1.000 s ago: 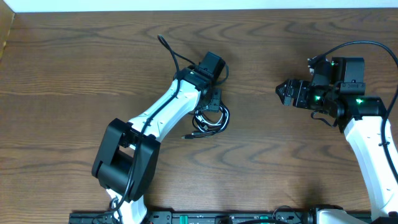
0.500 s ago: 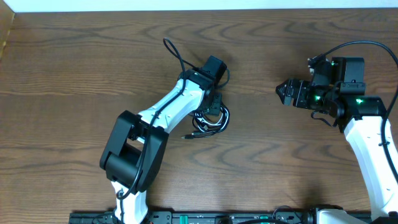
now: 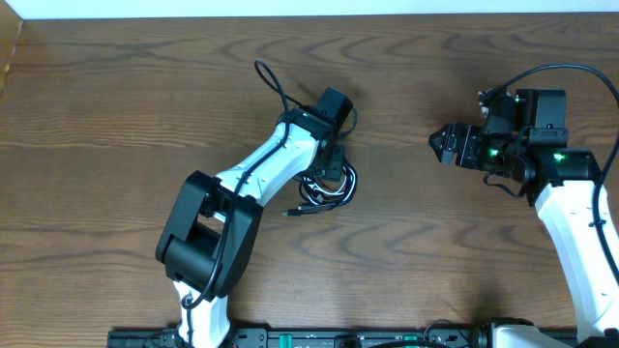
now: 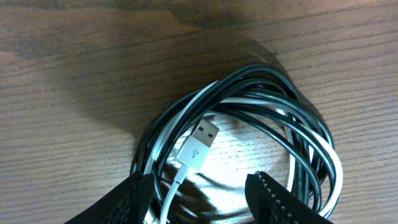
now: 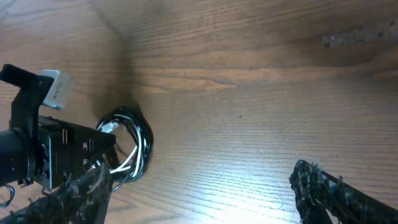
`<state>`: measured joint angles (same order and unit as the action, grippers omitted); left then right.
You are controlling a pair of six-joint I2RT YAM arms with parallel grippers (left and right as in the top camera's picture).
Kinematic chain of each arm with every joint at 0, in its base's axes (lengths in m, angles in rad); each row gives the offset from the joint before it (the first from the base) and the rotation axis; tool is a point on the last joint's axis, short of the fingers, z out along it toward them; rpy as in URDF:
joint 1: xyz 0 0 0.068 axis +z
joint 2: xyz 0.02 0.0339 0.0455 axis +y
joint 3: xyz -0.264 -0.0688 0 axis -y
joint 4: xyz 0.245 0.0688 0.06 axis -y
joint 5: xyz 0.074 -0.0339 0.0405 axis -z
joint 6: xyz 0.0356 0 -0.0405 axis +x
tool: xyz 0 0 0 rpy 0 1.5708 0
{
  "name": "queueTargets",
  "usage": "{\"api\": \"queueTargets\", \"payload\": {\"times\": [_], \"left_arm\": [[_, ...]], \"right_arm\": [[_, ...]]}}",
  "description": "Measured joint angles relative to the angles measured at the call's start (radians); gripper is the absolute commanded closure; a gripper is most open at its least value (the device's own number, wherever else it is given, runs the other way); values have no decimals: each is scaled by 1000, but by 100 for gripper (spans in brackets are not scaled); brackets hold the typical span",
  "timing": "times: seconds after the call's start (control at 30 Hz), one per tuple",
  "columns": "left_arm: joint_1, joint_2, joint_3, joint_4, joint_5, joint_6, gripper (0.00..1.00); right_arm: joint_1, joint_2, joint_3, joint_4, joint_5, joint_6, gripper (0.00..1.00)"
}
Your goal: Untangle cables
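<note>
Left gripper (image 4: 202, 182): jaws partly apart, low over the table (image 3: 116, 116), gripping nothing I can see.
Between its fingers: the white plug (image 4: 200, 140).
Cables (image 4: 273, 78): black and white, coiled together, mid-table.
Left arm (image 3: 261, 169): stretched forward, wrist tipped down.
Right gripper (image 5: 202, 175): spread wide, empty, well apart, pointing at the coil.

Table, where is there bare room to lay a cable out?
Bare wood: the left side of the table, beyond the left arm; the gap between the cables and the right gripper. Crowded around the cables, under the left gripper.
</note>
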<state>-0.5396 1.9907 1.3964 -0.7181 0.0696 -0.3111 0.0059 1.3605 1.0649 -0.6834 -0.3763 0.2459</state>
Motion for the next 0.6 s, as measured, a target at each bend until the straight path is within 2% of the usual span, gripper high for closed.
{"api": "queueTargets", "payload": {"times": [0.6], "left_arm": [[0, 18, -1, -26, -44, 0, 46]], "right_arm": [[0, 0, 0, -1, 0, 0, 10]]}}
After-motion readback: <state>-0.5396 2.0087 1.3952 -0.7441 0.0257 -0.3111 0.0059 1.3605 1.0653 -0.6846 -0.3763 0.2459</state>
